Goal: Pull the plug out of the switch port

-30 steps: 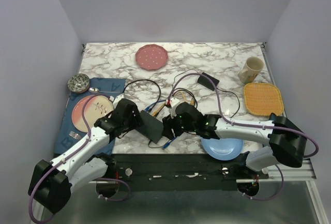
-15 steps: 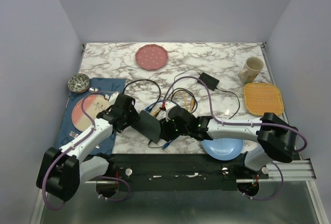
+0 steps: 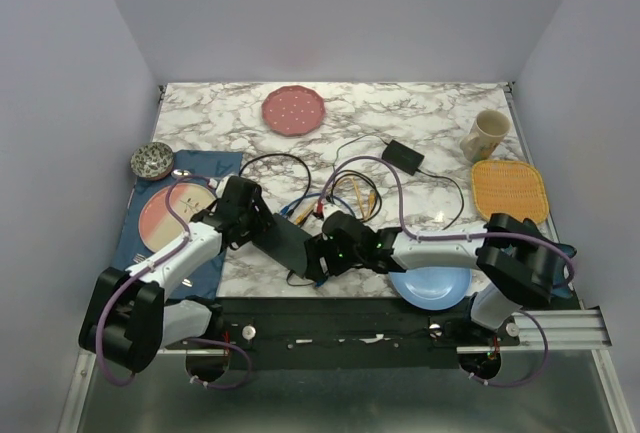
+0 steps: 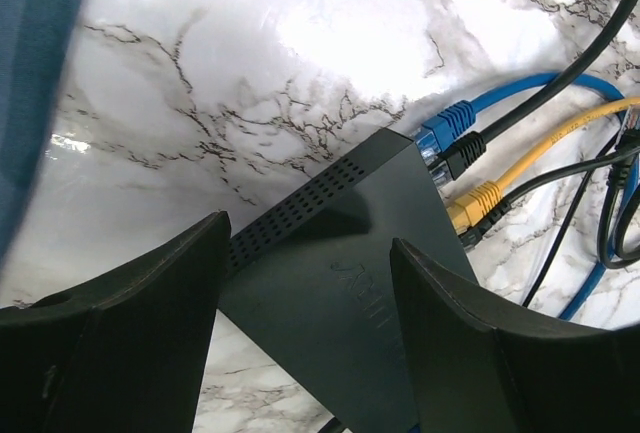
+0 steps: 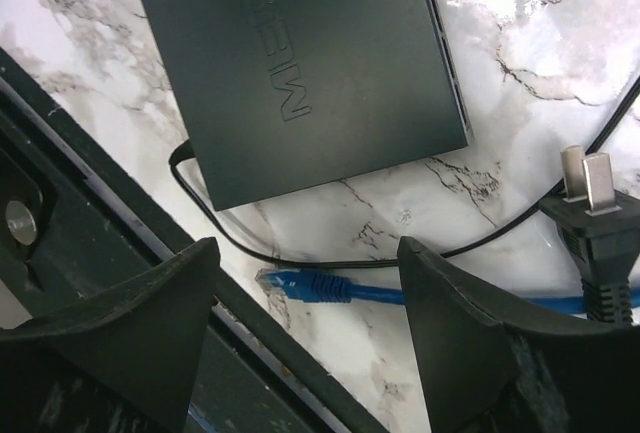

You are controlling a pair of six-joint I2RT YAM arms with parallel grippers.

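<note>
The switch [image 3: 290, 241] is a flat black box lying near the table's front edge. In the left wrist view a blue plug [image 4: 445, 135], a black plug [image 4: 462, 156] and a yellow plug [image 4: 475, 203] sit in its ports. My left gripper [image 4: 308, 233] is open, its fingers astride the switch's [image 4: 340, 303] top near that end. My right gripper [image 5: 305, 248] is open just past the switch's [image 5: 300, 63] other end. A loose blue plug [image 5: 305, 285] lies on the marble between its fingers, touching neither. In the top view the left gripper [image 3: 262, 231] and right gripper [image 3: 318, 261] flank the switch.
A thin black cable [image 5: 330, 251] and a two-prong power plug [image 5: 590, 213] lie by the right gripper, next to the black front rail [image 5: 100, 283]. Farther off are a power brick [image 3: 402, 155], blue plate [image 3: 430, 286], orange mat [image 3: 508, 191], mug [image 3: 485, 135], pink plate [image 3: 293, 110] and patterned bowl [image 3: 152, 160].
My right gripper came down toward the front edge and opened wider. The left arm swung its elbow right and its gripper edged along the switch.
</note>
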